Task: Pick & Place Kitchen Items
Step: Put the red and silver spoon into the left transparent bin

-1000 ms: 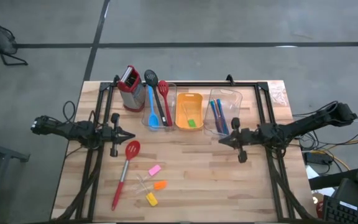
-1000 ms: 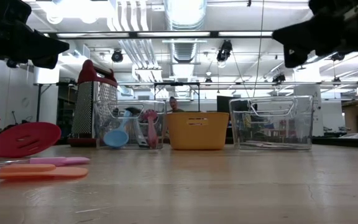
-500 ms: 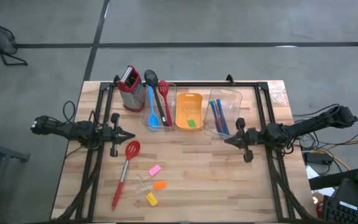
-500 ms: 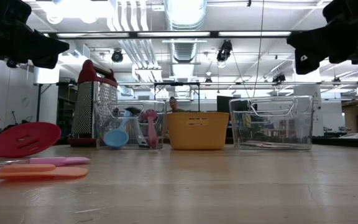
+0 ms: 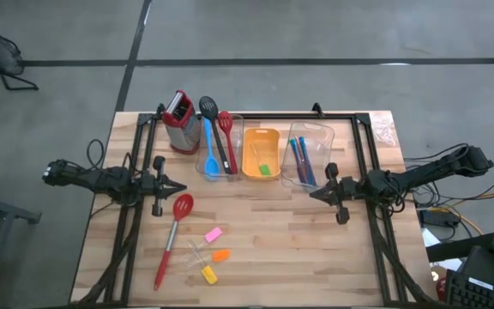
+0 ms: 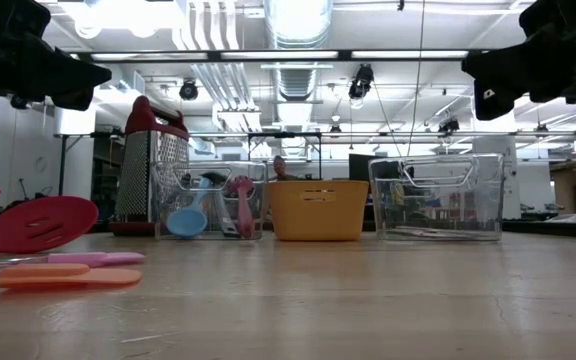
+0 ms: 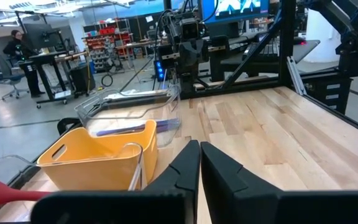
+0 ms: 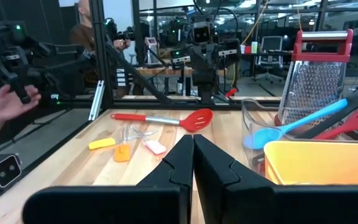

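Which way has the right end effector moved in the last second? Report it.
Yes. The right end effector slid toward the table's right edge and slightly nearer the front, away from the clear bin.

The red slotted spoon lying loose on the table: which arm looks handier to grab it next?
Probably the left. Its shut pincer hovers right beside the red slotted spoon, while the right pincer, also shut, waits across the table near the clear bin.

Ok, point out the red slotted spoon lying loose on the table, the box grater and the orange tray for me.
red slotted spoon (image 5: 183,206): high view, on its slotted head.
box grater (image 5: 179,129): high view, on its metal body below the red handle.
orange tray (image 5: 252,163): high view, on a bare part of its floor.
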You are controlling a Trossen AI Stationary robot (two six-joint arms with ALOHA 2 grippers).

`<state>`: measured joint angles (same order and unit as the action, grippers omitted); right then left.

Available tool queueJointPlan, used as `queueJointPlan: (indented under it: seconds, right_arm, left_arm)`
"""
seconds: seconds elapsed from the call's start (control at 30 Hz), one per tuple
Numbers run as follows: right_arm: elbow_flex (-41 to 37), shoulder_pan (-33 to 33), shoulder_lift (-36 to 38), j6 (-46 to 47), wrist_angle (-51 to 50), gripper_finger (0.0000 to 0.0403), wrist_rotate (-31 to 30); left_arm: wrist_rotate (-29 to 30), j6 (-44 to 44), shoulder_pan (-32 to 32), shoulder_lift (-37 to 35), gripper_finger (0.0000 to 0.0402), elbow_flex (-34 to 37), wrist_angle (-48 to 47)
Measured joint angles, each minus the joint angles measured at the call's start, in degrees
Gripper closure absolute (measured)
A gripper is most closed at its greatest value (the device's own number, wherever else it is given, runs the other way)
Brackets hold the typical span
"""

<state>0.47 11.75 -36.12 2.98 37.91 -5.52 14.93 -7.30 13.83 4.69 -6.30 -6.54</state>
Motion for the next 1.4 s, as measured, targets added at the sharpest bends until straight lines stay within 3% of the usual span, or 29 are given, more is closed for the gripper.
queueJointPlan:
  seconds: [0.43, 0.63, 0.83, 1.03, 1.4]
  right_arm:
    - [0.02, 0.0, -0.02, -0.02, -0.02, 0.0394, -0.02]
    - [0.04, 0.0, -0.02, -0.02, -0.02, 0.0394, -0.02]
    - [0.04, 0.0, -0.02, -0.04, -0.02, 0.0394, -0.04]
    - [0.04, 0.0, -0.04, -0.03, -0.01, 0.0394, -0.04]
    - [0.04, 0.0, -0.02, -0.04, 0.0, 0.0394, -0.04]
  left_arm:
    - [0.18, 0.25, 0.01, 0.04, 0.0381, 0.01, 3.36]
    - [-0.48, 11.84, 0.01, 0.04, 0.0381, -0.01, 7.45]
    - [-0.25, 15.47, 0.01, 0.28, 0.0382, -0.36, 13.48]
    - [-4.31, 22.32, 0.14, 5.62, 0.0351, -4.4, 6.99]
    - [-4.74, 32.84, 0.17, 23.61, 0.0235, -16.76, -13.18]
